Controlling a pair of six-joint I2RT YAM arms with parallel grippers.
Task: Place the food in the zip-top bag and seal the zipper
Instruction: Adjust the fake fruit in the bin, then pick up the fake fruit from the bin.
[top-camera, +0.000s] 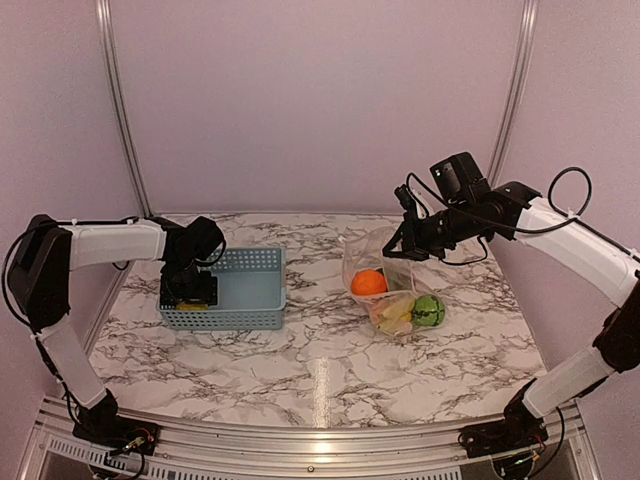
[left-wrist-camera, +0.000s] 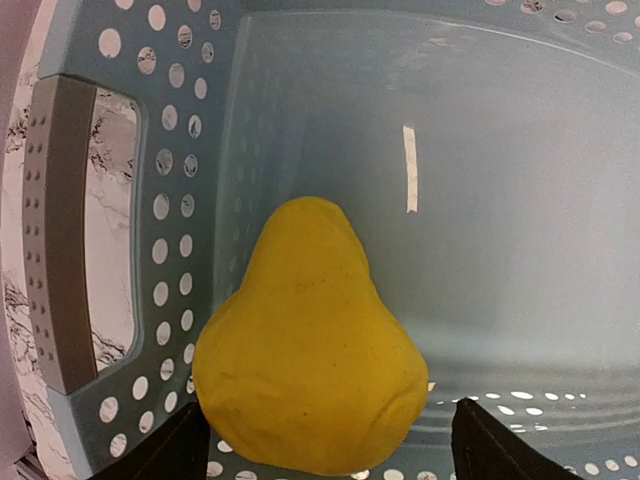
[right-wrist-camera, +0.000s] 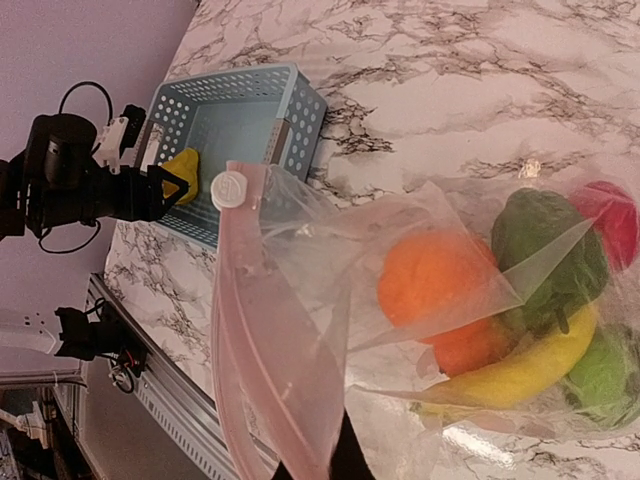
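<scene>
Left claw gaped wide around pear, lower frame, inside basket; right claw pinched tight on zipper of bag.

Grey-blue perforated basket (handle cutouts) on marble table.

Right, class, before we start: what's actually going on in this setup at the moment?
Two robot arms are packing toy food into a clear bag. The right gripper is shut on the bag's mouth edge, holding it up; an orange, a banana and other pieces are inside. The left gripper is open in the blue basket, straddling a pear. The zipper is unsealed.
</scene>
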